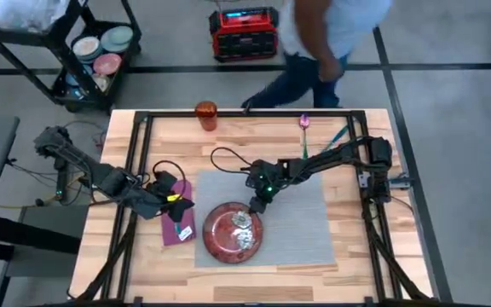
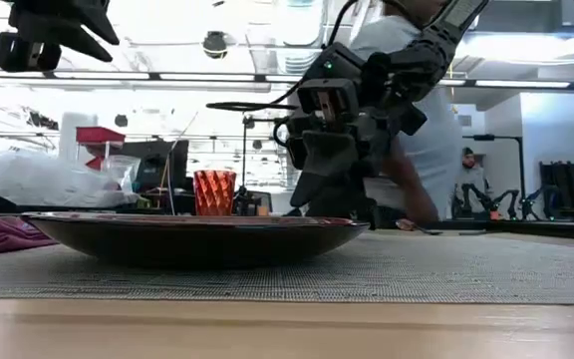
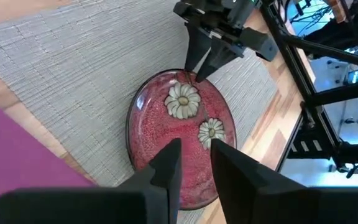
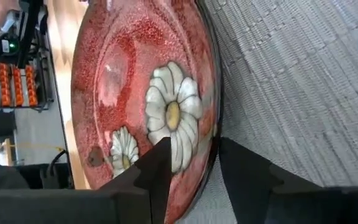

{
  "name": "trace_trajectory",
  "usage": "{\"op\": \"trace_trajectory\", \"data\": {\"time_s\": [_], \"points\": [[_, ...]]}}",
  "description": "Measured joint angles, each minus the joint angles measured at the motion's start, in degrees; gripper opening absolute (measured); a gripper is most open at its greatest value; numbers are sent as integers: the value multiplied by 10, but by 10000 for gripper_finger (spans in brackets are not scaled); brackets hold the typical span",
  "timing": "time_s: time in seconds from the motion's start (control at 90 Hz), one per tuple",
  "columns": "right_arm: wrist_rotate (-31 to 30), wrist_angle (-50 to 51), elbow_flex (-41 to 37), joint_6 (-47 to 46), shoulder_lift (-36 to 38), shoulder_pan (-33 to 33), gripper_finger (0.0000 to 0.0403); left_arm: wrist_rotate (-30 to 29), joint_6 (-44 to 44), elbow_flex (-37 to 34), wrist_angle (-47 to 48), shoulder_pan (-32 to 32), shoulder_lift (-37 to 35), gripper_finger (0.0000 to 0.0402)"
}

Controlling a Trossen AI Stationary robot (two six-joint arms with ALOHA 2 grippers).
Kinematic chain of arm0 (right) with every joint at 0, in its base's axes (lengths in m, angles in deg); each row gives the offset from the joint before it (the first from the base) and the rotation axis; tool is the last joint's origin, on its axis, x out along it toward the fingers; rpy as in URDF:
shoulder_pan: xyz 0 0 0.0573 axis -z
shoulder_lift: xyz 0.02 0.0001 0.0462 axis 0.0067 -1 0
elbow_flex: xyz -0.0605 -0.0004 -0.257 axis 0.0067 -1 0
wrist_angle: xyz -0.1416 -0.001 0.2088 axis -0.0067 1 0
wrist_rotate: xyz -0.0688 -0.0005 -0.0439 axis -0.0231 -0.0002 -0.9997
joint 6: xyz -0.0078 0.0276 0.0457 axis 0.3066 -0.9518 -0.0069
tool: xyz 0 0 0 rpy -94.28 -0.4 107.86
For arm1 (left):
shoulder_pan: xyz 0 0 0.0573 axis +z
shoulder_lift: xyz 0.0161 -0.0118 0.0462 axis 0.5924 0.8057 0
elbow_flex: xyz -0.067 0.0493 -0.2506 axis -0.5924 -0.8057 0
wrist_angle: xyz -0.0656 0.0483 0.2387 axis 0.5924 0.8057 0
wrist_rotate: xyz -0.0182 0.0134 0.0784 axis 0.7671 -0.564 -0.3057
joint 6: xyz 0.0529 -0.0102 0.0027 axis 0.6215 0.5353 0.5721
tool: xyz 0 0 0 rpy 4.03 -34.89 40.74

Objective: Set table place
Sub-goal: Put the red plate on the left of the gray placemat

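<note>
A red plate with white flowers (image 1: 231,232) lies flat on the grey placemat (image 1: 297,230) near the table's front. My right gripper (image 1: 254,205) is open around the plate's far rim. My left gripper (image 1: 176,203) hovers slightly open and empty over the purple napkin (image 1: 179,228), which lies on the wood by the mat's left edge. In the left wrist view the plate (image 3: 179,124) lies ahead of my left gripper (image 3: 196,158). The orange cup (image 1: 205,113) stands at the table's far edge. A pink utensil (image 1: 303,122) and a teal one (image 1: 339,134) lie at the far right. My right gripper (image 4: 194,165) has the plate's far rim (image 4: 211,140) between its two fingers, one finger (image 4: 157,165) over the red inside and the other outside the rim. The fingers slant down from the far right. The plate rests flat on the placemat (image 4: 291,74).
A person (image 1: 322,34) walks past the far edge of the table (image 1: 254,286). A black cart with dishes (image 1: 92,51) stands at the far left and a red box (image 1: 244,32) on the floor behind. The mat's right half is bare.
</note>
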Motion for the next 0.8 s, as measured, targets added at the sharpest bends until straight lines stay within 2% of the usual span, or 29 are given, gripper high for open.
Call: {"op": "trace_trajectory", "data": {"time_s": [0.244,0.3,0.411,0.444,0.8], "points": [[40,19,30,-13,-36,-9,111,0,0,0,2,0,0,67],[42,31,38,-13,-37,-9,93,0,-1,0,3,0,0,67],[46,50,51,-8,-40,-4,25,0,-2,0,5,0,0,67],[49,55,55,-6,-41,-3,15,0,-2,0,6,0,0,67],[69,82,71,1,-37,4,3,0,-2,-1,7,0,0,67]]}}
